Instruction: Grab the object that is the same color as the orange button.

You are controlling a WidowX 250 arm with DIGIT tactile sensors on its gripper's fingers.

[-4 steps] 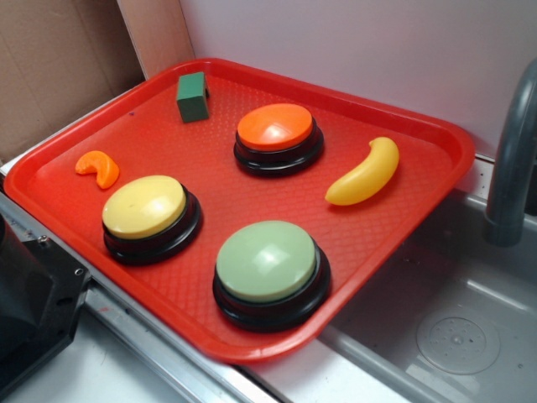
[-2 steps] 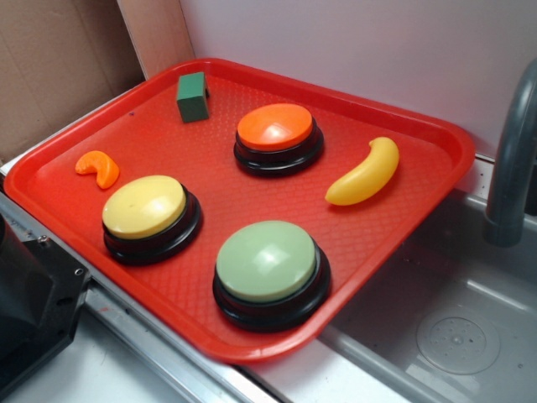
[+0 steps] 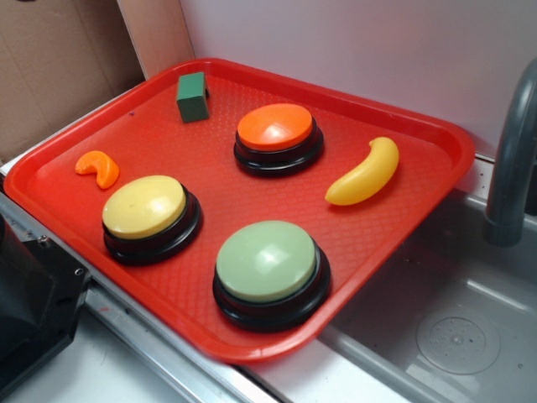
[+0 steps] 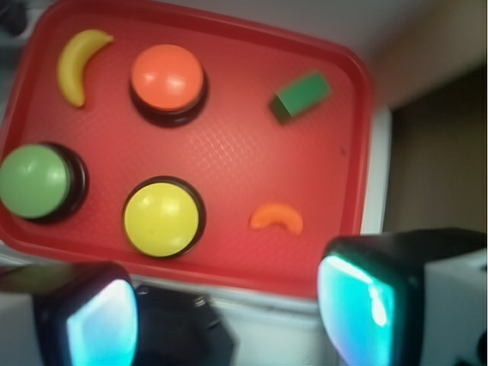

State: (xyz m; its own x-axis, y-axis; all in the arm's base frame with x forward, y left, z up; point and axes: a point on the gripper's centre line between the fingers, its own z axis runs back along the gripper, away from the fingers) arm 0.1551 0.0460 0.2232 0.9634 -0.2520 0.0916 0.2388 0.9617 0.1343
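Orange, glossy plastic marks the crescent [image 3: 98, 167], lying at left of the red tray [image 3: 252, 75], beside the yellow button [image 3: 149, 211]. Judged light, stiff and slippery, it is best pinched across its thick middle. The tool [image 4: 229, 313] is seen spread open, empty.

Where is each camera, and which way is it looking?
Exterior: off to one side, looking down slantwise across the red tray; no gripper visible.
Wrist: on the arm, high above the tray's near edge, looking down; the gripper fingers, spread apart, fill the bottom.
Both show: orange button, orange crescent, yellow button, green button, banana, green block.
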